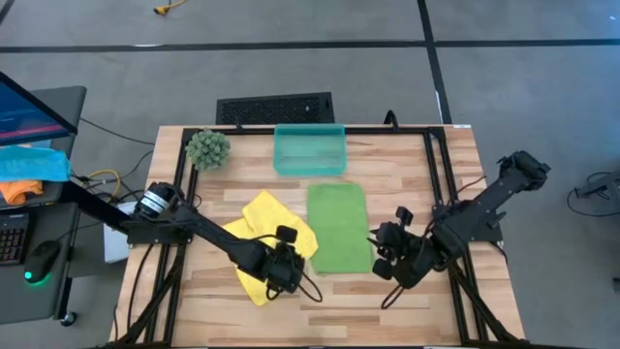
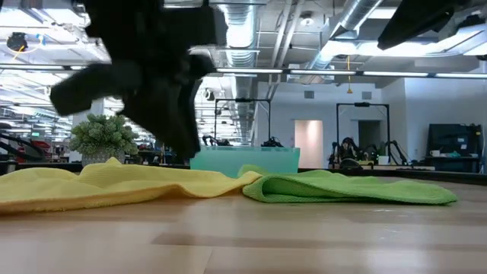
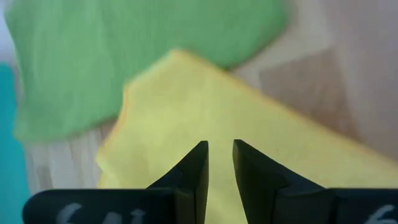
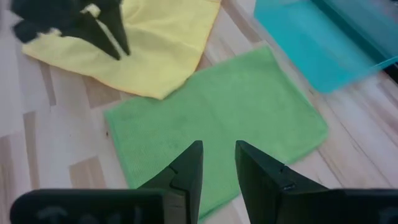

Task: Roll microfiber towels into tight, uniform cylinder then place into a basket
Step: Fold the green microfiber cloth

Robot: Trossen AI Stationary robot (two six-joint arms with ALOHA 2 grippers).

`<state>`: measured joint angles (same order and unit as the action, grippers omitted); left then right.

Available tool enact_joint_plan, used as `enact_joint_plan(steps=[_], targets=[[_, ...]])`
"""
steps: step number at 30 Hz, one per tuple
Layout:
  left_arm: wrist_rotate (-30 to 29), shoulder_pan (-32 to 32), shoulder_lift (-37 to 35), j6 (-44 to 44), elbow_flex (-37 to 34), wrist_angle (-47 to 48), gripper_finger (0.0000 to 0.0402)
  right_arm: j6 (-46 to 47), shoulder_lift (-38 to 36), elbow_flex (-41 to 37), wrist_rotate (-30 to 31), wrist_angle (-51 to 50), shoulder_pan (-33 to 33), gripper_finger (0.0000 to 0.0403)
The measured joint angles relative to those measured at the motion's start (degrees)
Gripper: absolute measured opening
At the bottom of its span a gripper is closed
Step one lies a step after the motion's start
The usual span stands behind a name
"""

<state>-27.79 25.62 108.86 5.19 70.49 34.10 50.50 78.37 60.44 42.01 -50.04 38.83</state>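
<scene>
we see a yellow towel [image 2: 91, 186] lying flat on the wood table [image 2: 243, 236], and a green towel [image 2: 342, 186] right beside it, touching it. behind them sits a teal basket [image 2: 243, 160]. a spiky green plant ball [image 2: 103, 137] sits far back. a big dark arm [image 2: 152, 68] hangs above the yellow towel.
</scene>
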Motion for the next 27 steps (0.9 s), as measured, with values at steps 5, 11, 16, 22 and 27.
enact_joint_plan(steps=[5, 11, 16, 22, 27], targets=[[4.58, -3.58, 0.05, 1.72, -3.42, -1.61, 0.0066, 0.00, 0.02, 0.05, 0.10, -0.02, -0.39, 0.0118], [8.74, -6.57, -0.01, 6.66, -5.44, -1.49, 0.0066, 0.00, 0.02, 0.05, 0.10, -0.11, -2.23, 0.0118], [7.19, -8.65, -0.42, 15.26, -6.91, 7.37, 0.0066, 0.00, 0.02, 0.05, 0.09, -0.31, -3.17, 0.0118], [-0.88, -9.39, 0.19, 29.75, -7.70, 25.94, 0.0066, 0.00, 0.02, 0.05, 0.07, -0.29, -3.23, 0.0118], [-5.89, -8.56, 0.03, 35.98, -7.51, 31.80, 0.0066, 0.00, 0.02, 0.05, 0.07, -0.31, -3.23, 0.0118]])
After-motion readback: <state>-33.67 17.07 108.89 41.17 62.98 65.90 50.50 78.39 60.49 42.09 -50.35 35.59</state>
